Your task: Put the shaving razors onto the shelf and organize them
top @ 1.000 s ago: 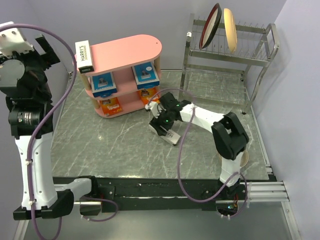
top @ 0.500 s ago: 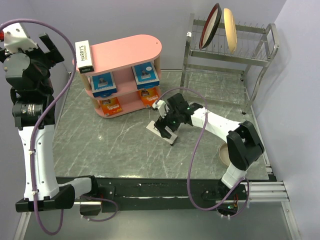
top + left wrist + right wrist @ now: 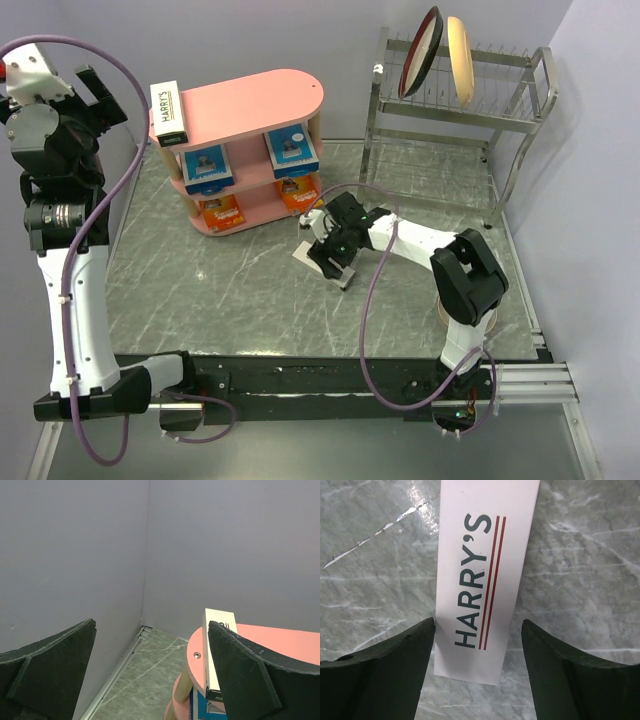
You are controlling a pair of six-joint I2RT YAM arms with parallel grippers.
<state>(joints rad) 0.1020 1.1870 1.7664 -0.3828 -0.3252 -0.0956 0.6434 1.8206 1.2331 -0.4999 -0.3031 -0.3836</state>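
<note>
Right tool straddles white box, jaws parted, not yet pinching | box lies flat on surface just in front of shelf | likely light, stiff card, slick face; grip across narrow sides, mid-length | left tool wide, empty, beside shelf top | since earlier frame: right elbow drawn in, box unmoved

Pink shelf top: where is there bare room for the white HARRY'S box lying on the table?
The pink oval shelf top is bare from the white HARRY'S box on its left end across to its right end. Both lower tiers are crowded: blue-and-white cards above, orange cards below.
</note>
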